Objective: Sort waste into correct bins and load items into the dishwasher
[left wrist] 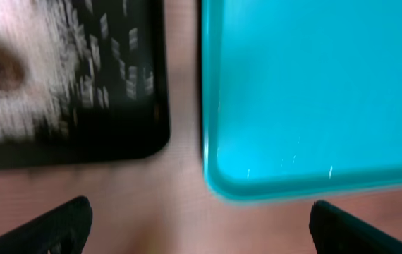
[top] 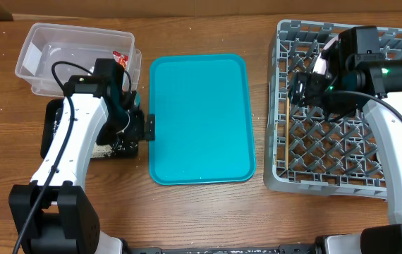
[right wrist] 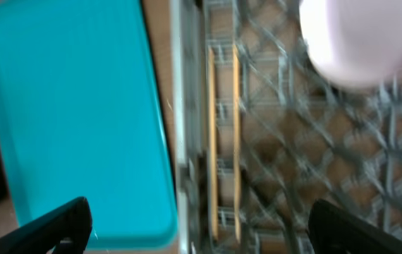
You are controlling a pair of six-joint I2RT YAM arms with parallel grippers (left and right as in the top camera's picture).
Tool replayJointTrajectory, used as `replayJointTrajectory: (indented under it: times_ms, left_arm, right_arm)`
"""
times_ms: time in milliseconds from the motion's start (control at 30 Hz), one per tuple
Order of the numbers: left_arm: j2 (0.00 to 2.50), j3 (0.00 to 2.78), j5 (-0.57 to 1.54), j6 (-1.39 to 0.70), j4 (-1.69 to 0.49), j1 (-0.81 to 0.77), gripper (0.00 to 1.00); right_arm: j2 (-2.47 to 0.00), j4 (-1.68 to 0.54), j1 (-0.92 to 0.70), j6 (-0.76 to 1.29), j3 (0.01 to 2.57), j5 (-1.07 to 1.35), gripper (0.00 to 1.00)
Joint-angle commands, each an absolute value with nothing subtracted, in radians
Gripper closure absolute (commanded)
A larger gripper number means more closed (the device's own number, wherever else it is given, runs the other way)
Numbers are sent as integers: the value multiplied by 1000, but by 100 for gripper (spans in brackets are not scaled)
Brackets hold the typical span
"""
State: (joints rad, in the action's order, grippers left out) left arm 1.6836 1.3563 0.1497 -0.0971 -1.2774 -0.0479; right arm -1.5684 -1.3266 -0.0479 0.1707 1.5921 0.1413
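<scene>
The clear tub (top: pixel 46 56) stands at the back left with the red wrapper (top: pixel 121 58) inside. The black tray (top: pixel 51 134) lies under my left arm; it holds rice grains (left wrist: pixel 81 77) and a brown scrap (left wrist: pixel 0 67). My left gripper (left wrist: pixel 199 226) is open and empty, above the bare strip between the black tray (left wrist: pixel 116 134) and the teal tray. My right gripper (right wrist: pixel 197 226) is open and empty over the left side of the grey dish rack (top: pixel 328 176). Two chopsticks (right wrist: pixel 223 141) lie in the rack (right wrist: pixel 314 162), and a white rounded dish (right wrist: pixel 356 42) sits further in.
The teal serving tray (top: pixel 199 118) lies between the bins and the rack; it also shows in the left wrist view (left wrist: pixel 314 92) and the right wrist view (right wrist: pixel 74 113). Some rice grains (top: pixel 102 149) lie at the black tray's front edge.
</scene>
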Motion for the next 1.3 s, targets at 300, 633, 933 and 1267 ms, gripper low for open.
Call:
replayJointTrajectory:
  times_ms: [300,633,933,1267]
  left_arm:
    - [1655,1390,184,-92,-1615,-47,0]
    - [1312,1337,184,-102,-1451,-57,0]
    - [802,1097,93,-141,-1176,-118,0]
    - [551,978,28,-255,-1137,-118,0]
  right_arm:
    - [-1508,-1600,-48,156,1609,278,0]
    - [-1215,-1454,-48,195,1579,125,0]
    - [-861,-1189,-48,240,1291,8,0]
    - [-604,-1178,-48,262,1063,-35,0]
